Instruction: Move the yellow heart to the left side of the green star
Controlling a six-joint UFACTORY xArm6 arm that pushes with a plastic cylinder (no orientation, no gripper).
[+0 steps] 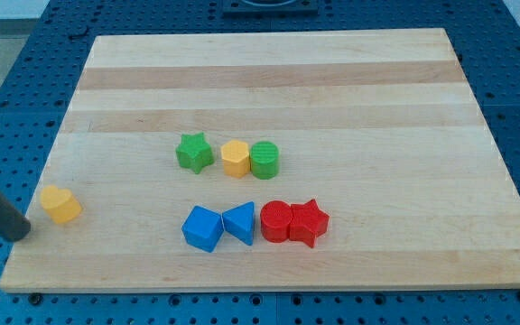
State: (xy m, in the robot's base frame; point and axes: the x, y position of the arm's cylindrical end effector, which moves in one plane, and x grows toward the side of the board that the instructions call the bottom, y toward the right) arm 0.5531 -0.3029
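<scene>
The yellow heart (pixel 60 204) lies near the board's left edge. The green star (pixel 193 152) sits near the board's middle, well to the right of and above the heart in the view. My rod comes in from the view's left edge and my tip (pixel 21 232) rests just left of and slightly below the yellow heart, a small gap apart.
A yellow hexagon (pixel 235 158) touches a green cylinder (pixel 264 160), right of the star. Below them stand a blue cube (pixel 203 227), a blue triangle (pixel 240 222), a red cylinder (pixel 275 221) and a red star (pixel 310 221). The wooden board (pixel 332 81) ends just left of my tip.
</scene>
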